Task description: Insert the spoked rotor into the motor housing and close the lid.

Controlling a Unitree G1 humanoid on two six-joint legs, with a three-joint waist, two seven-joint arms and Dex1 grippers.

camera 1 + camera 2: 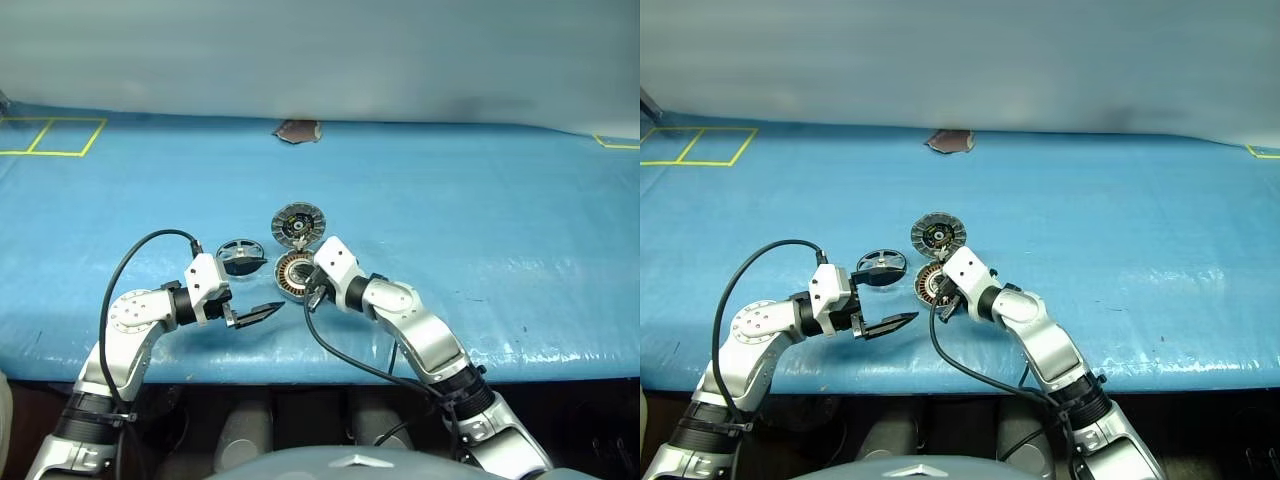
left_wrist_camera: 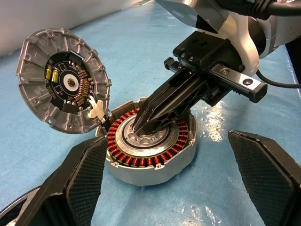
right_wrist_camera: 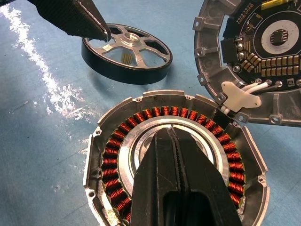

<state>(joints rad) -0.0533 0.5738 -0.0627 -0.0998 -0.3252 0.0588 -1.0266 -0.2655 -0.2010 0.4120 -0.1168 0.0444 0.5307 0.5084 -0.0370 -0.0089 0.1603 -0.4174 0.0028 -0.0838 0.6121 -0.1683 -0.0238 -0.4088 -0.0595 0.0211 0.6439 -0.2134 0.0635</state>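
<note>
The housing (image 3: 176,165) sits on the blue tabletop (image 1: 520,220) near the middle of its near edge, copper windings showing and nothing yet in it. Its lid (image 2: 61,80) is swung open, lying back on the far side and hinged at the rim. The rotor (image 3: 127,52) lies flat on the tabletop just beside the housing, on the robot's left, apart from it.

The right gripper (image 2: 141,123) is pinched fully together, holding nothing, with its tips down over the housing's central hub, apparently steadying or probing it; actual contact is hard to judge. The left gripper (image 1: 255,316) is spread wide and empty, hanging near the front edge, close to the rotor but not on it.

So the insertion step is not yet begun. Next, the left gripper would need to reach the rotor and close on its rim, while the right tips clear the hub so the rotor can be lowered level onto it. The lid comes after.
</note>
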